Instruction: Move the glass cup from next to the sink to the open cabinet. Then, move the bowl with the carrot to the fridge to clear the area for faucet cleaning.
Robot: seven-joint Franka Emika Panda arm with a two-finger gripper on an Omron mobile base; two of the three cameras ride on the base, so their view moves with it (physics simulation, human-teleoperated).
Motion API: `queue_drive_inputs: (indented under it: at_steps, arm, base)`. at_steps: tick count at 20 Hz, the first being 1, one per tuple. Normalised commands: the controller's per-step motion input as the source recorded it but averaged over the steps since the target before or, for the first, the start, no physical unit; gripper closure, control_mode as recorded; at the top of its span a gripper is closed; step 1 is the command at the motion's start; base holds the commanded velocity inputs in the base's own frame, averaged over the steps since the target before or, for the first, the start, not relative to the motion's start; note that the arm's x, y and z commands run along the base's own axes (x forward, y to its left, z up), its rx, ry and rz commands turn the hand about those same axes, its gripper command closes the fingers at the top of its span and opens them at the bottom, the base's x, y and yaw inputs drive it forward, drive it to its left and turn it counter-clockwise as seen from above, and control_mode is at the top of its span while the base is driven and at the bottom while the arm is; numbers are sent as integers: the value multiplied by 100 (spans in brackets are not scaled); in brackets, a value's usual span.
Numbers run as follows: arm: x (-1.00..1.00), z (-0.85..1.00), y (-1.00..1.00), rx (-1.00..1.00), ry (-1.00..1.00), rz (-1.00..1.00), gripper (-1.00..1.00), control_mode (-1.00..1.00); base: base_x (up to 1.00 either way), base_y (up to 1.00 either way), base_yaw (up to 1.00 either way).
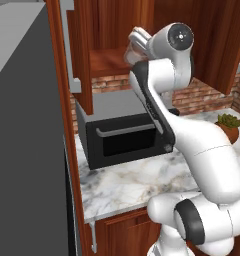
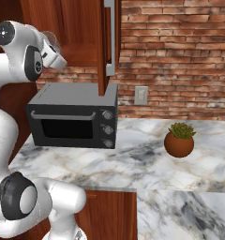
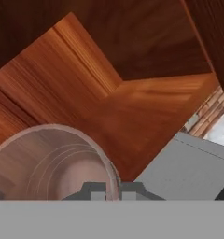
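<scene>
The fingers seem clamped on the glass cup's rim, nearing the open cabinet; lowering level before releasing looks wise.

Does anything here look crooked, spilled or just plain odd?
Nothing is spilled or broken. The one unusual sight is the glass cup pinched at its rim by the tool, up inside the open cabinet above the microwave. The potted plant stands upright on the counter.
</scene>
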Motion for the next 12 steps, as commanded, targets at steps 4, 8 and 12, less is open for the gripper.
queue_drive_inputs:
  at_steps: [4,8,12]
  arm:
    - [94,-15,0,0,1,-2,100,-100]
    - [90,-23,0,0,3,-4,100,-100]
    - [78,-30,0,0,6,-3,100,-100]
  base:
    - [0,0,0]
    - [0,0,0]
    - [0,0,0]
